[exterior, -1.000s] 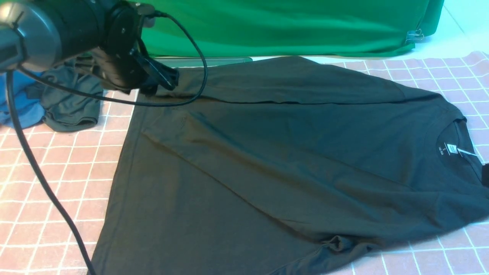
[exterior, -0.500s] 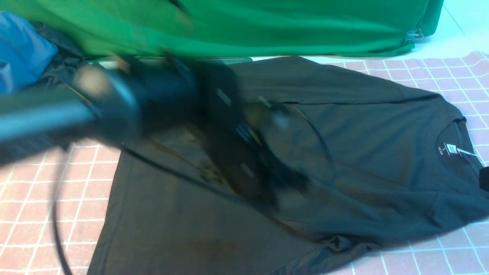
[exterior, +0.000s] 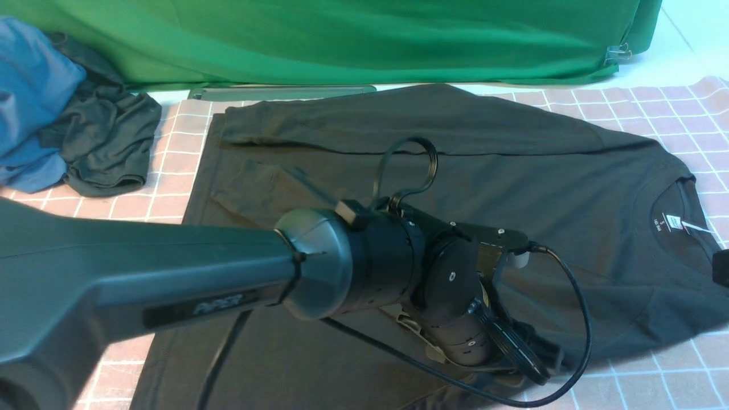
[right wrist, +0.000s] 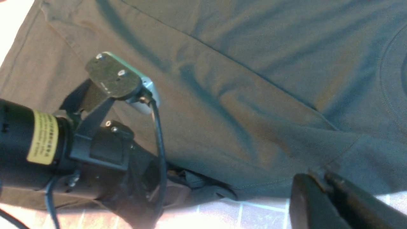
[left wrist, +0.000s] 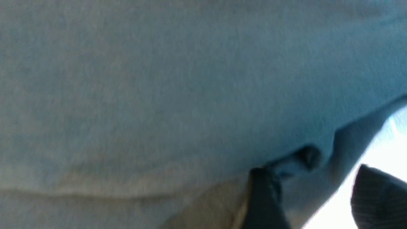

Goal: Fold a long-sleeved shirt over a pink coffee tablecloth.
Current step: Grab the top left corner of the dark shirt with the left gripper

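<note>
Shirt (exterior: 512, 165) lies spread on the tablecloth (exterior: 85, 239), far sleeve (exterior: 364, 122) folded in. Left gripper (left wrist: 310, 170), previously at the shirt's far hem corner, is now at its near edge, fingers apart and empty, presumably for the second sleeve. Right gripper (right wrist: 321, 179) is closed by the collar end.

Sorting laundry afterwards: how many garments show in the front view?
3: the long-sleeved shirt spread on the pink coffee tablecloth, a crumpled dark grey garment at far left, and a blue garment bunched against it. That heap may hide more.
</note>
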Robot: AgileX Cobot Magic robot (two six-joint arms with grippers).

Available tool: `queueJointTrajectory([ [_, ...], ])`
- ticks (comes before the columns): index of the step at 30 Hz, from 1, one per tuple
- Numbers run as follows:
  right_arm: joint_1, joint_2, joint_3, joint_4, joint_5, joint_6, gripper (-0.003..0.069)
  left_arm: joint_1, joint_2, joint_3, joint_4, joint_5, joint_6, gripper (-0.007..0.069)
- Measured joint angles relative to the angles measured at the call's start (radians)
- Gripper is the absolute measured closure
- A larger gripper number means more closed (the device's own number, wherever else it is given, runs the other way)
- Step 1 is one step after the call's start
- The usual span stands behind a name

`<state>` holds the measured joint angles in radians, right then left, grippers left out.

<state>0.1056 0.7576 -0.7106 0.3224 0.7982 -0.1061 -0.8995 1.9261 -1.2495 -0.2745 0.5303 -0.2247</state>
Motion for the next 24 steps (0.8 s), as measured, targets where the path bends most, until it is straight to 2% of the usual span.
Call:
queueJointTrajectory([
  [2,0.0,0.0,0.0,0.0,0.0,0.0,0.0568,0.0,0.009,0.0,-0.002,-0.022,0.0,0.019],
  [5,0.0,0.0,0.0,0.0,0.0,0.0,0.0568,0.0,0.016,0.0,-0.003,-0.049,0.0,0.019],
  [11,0.0,0.0,0.0,0.0,0.0,0.0,0.0567,0.0,0.042,0.0,-0.003,-0.119,0.001,0.0246],
  [20,0.0,0.0,0.0,0.0,0.0,0.0,0.0557,0.0,0.057,0.0,-0.013,-0.109,0.036,0.0556],
  [22,0.0,0.0,0.0,0.0,0.0,0.0,0.0554,0.0,0.048,0.0,-0.031,-0.085,0.045,0.0592],
  [24,0.0,0.0,0.0,0.0,0.0,0.0,0.0552,0.0,0.033,0.0,-0.051,-0.049,0.05,0.0596],
])
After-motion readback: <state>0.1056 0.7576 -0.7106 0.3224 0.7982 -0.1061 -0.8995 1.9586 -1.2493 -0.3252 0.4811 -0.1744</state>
